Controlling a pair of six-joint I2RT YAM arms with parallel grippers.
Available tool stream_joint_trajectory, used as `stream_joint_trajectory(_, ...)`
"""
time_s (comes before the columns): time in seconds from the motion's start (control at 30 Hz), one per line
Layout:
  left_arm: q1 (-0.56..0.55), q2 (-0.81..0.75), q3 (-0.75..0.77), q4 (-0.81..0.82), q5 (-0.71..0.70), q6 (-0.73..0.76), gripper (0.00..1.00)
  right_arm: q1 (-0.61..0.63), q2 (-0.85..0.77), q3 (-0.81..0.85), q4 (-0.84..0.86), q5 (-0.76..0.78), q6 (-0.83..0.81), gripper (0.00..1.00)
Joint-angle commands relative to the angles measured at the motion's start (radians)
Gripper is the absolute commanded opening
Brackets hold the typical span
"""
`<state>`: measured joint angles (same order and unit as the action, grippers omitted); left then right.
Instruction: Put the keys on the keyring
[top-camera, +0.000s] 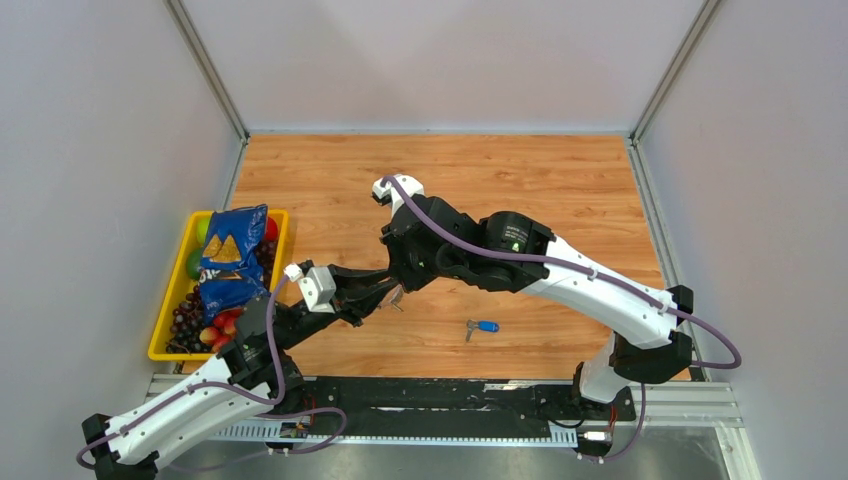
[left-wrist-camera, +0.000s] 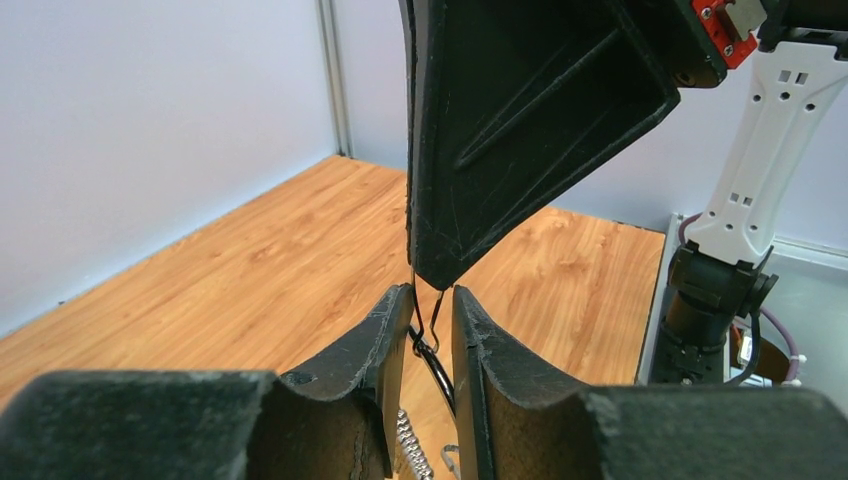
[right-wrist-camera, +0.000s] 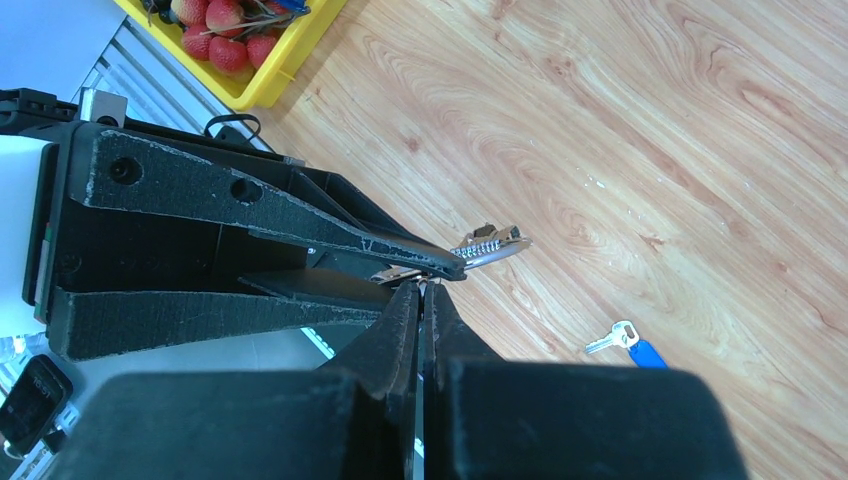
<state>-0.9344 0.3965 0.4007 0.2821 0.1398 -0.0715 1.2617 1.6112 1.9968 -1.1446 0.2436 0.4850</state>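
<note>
**Q:** Top view: what is marked?

**A:** The left tool (top-camera: 383, 296) and right tool (top-camera: 405, 285) meet tip to tip, left of and just beyond the blue-headed key (top-camera: 485, 326). That key lies loose on the tabletop (top-camera: 520, 180). What the tools hold between them is too small to make out here.

**Q:** Left wrist view?

**A:** The left tool's fingers (left-wrist-camera: 392, 335) stand a narrow slit apart, with the thin wire of the keyring (left-wrist-camera: 433, 322) running up between them. It appears to be gripped lower down, though the contact itself is hidden. The right tool's dark tip comes down from above onto the same wire. The blue-headed key is out of this view.

**Q:** Right wrist view?

**A:** The right tool is closed almost completely, pinching a sliver of silver metal that reads as the ring's wire. Whether a key is also caught there cannot be told. The keyring's metal fob and chain jut from the left tool's tip, left of and beyond the blue-headed key.

**Q:** Which step is this, and what follows?

**A:** Judged from this, the ring is being steadied or pried between both tools, and the blue-headed key is not yet threaded. The next move calls for one tool to keep the ring firm. The other must let go, reach toward the blue-headed key, lift it by the head and line its hole up with the wire's free end.
</note>
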Motion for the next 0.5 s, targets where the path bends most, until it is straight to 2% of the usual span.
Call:
stream_joint_trajectory(0.0,-0.002,-0.002,-0.007,0.035,0.001,0.017,0.31,-0.001,-0.006,0.054,0.011,-0.001,0.010,0.00)
stream_joint_trajectory(0.47,-0.002,-0.001,-0.011,0.031,-0.011,0.019,0.34,-0.002,-0.008,0.048,0.019,-0.007,0.009,0.00)
